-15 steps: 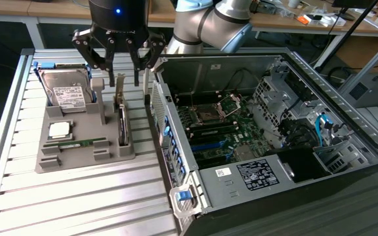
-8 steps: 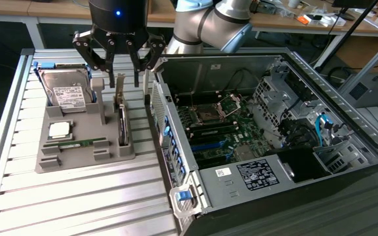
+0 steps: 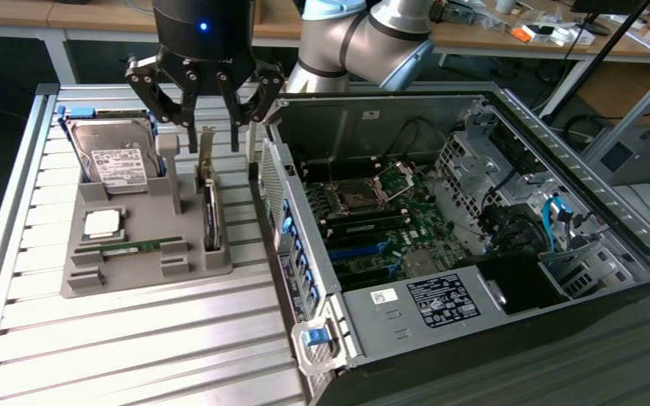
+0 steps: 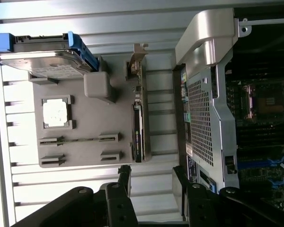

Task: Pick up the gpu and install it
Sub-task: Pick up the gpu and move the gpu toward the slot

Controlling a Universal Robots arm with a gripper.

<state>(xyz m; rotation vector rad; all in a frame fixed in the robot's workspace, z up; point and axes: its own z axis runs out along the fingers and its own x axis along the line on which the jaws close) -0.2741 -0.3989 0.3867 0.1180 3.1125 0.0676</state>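
My gripper [image 3: 203, 127] hangs spread wide and grasping nothing, above the grey holder [image 3: 133, 272] that sits on the slatted metal table [image 3: 133, 347]. The gpu [image 3: 210, 210] stands on its long edge in a slot of that holder, along the holder's side nearest the open computer case [image 3: 291, 211]. Its silvery bracket rises at the end of the holder that lies away from my fingers [image 3: 234, 118]. My fingertips are toward the card's other end and apart from it; nothing of mine touches the card. In the wrist view the gpu [image 4: 137, 127] shows as a thin dark strip along the holder's [image 4: 85, 99] edge, with my gripper [image 4: 152, 177] parted above the table just past the card's end. Also in the holder are a hard drive [image 3: 116, 156] propped upright at the bracket end, a square processor chip [image 3: 102, 222] lying flat in the middle, and a green memory stick [image 3: 133, 247] lying below that.
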